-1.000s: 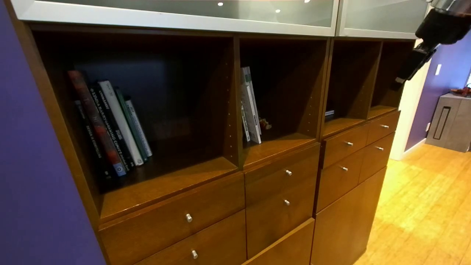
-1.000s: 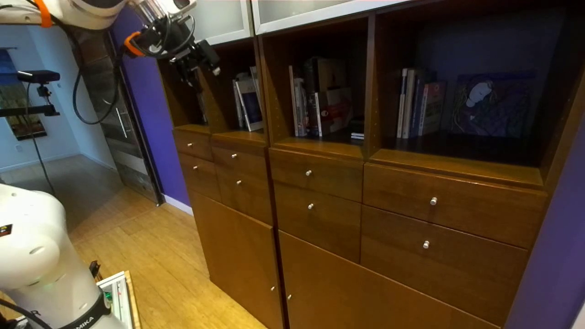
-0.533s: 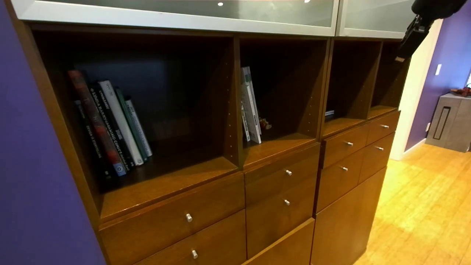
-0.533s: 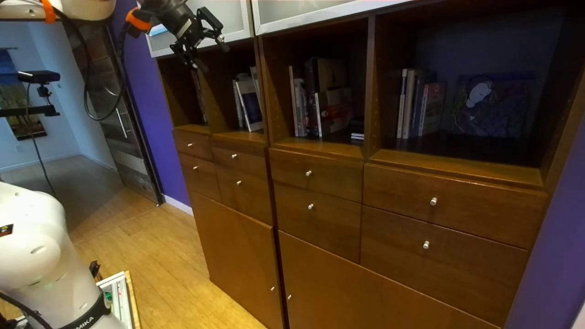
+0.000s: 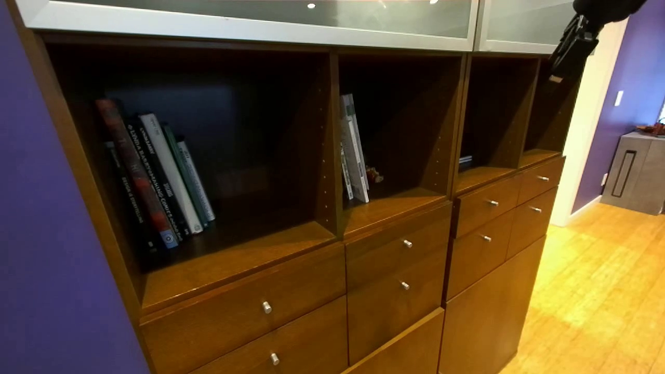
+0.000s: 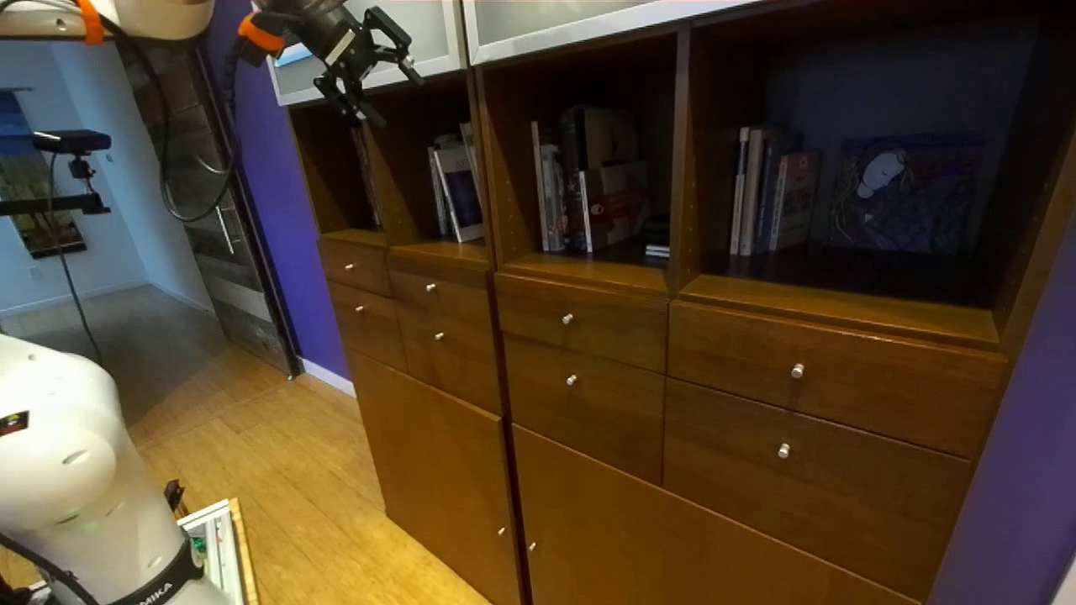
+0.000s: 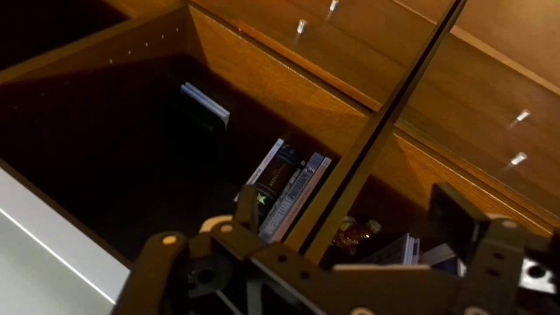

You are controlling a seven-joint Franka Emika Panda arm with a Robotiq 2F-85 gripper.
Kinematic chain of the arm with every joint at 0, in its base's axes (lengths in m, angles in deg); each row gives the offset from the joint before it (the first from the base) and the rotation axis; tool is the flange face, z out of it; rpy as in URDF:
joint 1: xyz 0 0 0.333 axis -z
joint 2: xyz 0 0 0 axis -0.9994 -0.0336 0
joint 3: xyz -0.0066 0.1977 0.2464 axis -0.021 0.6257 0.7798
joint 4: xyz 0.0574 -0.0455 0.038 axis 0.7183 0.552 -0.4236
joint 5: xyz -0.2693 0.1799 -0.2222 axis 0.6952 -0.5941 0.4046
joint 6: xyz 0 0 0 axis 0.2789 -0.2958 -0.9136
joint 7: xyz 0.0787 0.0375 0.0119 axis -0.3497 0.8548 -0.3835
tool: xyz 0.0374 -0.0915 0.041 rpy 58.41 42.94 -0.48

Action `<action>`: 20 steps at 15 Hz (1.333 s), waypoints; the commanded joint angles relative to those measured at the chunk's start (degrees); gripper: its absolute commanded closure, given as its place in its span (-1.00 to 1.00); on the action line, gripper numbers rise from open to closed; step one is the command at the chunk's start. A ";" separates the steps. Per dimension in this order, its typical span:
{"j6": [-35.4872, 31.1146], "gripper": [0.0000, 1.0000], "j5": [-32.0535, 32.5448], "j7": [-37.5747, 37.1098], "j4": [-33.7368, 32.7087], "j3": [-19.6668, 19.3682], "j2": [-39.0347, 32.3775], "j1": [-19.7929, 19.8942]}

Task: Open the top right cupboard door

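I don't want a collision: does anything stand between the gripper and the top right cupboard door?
Nothing visible does. Between the open gripper and the top right cupboard door the views show only open space. The books in the wrist view stand inside a shelf compartment below the door, not in between.

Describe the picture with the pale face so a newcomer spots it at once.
In an exterior view, find the big brown shelving unit and its rightmost open compartment. Right of the upright books is the dark picture. Its pale face sets it apart from those books.
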 commanded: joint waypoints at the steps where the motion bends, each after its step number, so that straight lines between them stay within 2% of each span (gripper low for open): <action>1: -2.40 -1.00 3.98 6.82 -3.75 -0.43 -2.93 -2.54; 5: -6.19 -1.00 8.91 14.29 -6.31 -1.02 -4.68 -3.24; 8: -7.87 -1.00 7.63 20.36 -7.88 -2.22 -5.05 -4.14; 9: -6.27 -1.00 6.52 21.72 -8.36 -2.53 -4.70 -4.25; 10: -6.10 -1.00 5.82 22.38 -8.45 -2.91 -4.32 -4.28; 11: -7.19 -1.00 6.85 19.37 -6.97 -1.72 -4.37 -3.12; 20: -7.16 -1.00 6.66 20.77 -7.56 -2.35 -4.34 -3.44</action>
